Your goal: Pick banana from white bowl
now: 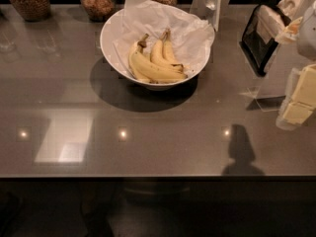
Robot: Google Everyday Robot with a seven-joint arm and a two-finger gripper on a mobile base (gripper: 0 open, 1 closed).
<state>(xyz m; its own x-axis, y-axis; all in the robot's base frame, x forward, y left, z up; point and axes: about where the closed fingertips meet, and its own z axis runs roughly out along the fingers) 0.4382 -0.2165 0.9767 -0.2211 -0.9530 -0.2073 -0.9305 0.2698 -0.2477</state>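
Camera view: end effector at right edge, apart from white bowl.

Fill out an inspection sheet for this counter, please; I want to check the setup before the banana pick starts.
Surface: glossy grey-brown counter with ceiling lights reflected in it; no spills seen.
Job's things: white bowl lined with crumpled paper; bananas, a bunch of about three, lying inside it.
Clutter: glass jars of brown grains along the back edge; a dark tilted holder at the right.
End effector: the white shape with cream finger pads at the right edge, well right of the bowl, clear of the bananas.
Cables: nothing seen.
Surroundings: dark floor below the counter's front edge.
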